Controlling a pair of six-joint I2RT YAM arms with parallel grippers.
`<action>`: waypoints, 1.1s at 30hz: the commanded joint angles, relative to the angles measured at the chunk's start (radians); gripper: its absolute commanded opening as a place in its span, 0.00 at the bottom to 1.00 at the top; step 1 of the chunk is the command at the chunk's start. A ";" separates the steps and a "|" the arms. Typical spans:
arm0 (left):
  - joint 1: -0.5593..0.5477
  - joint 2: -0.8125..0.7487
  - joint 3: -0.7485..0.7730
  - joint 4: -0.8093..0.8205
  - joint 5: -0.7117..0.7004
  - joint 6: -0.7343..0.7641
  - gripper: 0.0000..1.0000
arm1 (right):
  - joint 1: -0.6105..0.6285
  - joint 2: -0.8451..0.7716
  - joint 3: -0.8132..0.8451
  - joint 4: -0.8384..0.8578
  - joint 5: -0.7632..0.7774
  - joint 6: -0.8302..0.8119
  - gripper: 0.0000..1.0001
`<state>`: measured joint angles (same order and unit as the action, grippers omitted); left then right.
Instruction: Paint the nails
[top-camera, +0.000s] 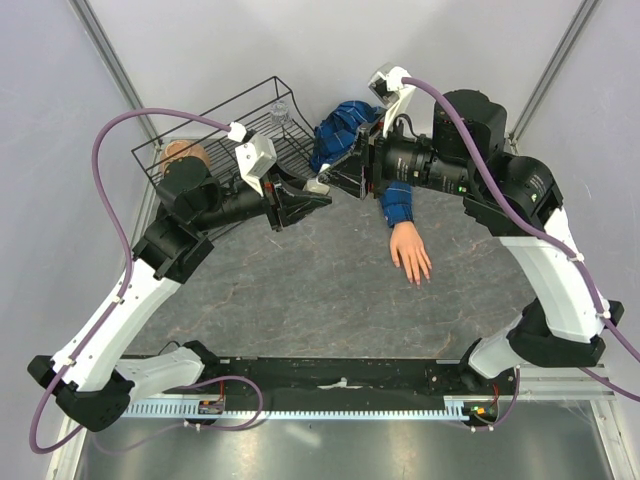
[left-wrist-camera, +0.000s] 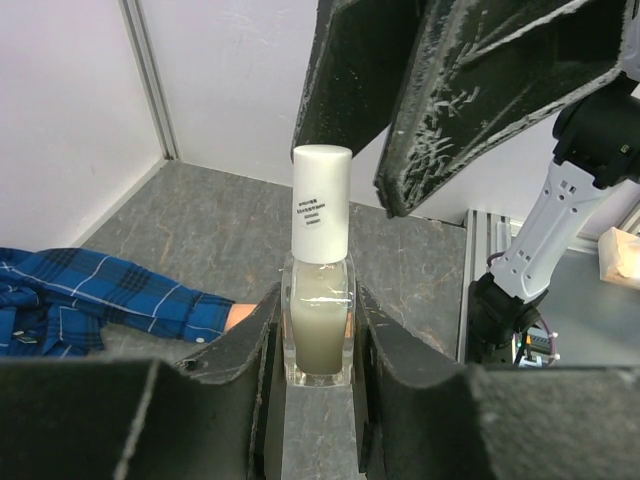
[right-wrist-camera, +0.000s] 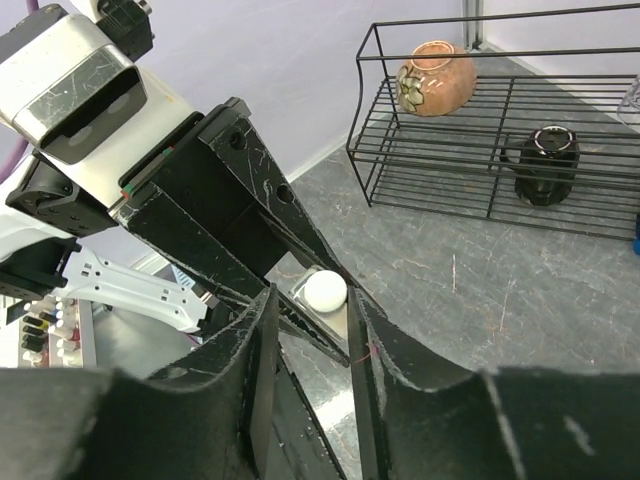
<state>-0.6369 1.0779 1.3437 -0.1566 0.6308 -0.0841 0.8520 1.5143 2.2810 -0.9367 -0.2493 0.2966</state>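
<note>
A small clear bottle (left-wrist-camera: 320, 320) of pale liquid with a white cap (left-wrist-camera: 322, 200) stands upright between the fingers of my left gripper (left-wrist-camera: 318, 300), which is shut on it above the table. In the top view the left gripper (top-camera: 312, 190) meets my right gripper (top-camera: 345, 175) tip to tip. The right gripper (right-wrist-camera: 312, 298) is open, with the cap (right-wrist-camera: 325, 290) just at its fingertips. The flesh-coloured mannequin hand (top-camera: 410, 252) lies palm down in a blue plaid sleeve (top-camera: 397, 205), to the right of and nearer than both grippers. Its nails (top-camera: 422, 280) are barely discernible.
A black wire basket (top-camera: 225, 125) stands at the back left with a brown pot (right-wrist-camera: 437, 78), a black jar (right-wrist-camera: 545, 165) and a clear glass (top-camera: 280, 108) in it. Bunched blue plaid cloth (top-camera: 345, 125) lies behind the grippers. The sleeve also shows in the left wrist view (left-wrist-camera: 120, 300).
</note>
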 joint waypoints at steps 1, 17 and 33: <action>-0.004 -0.013 0.038 0.015 0.021 0.032 0.02 | 0.004 0.007 0.006 0.027 -0.033 0.007 0.38; -0.003 -0.022 0.031 0.025 0.110 -0.016 0.02 | 0.002 -0.040 -0.051 0.055 -0.015 -0.065 0.00; -0.003 -0.018 0.026 0.055 0.216 -0.059 0.02 | 0.002 -0.144 -0.196 0.200 -0.037 -0.069 0.00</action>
<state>-0.6365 1.0737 1.3437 -0.1589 0.7406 -0.1017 0.8577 1.4014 2.0998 -0.8200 -0.2569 0.2440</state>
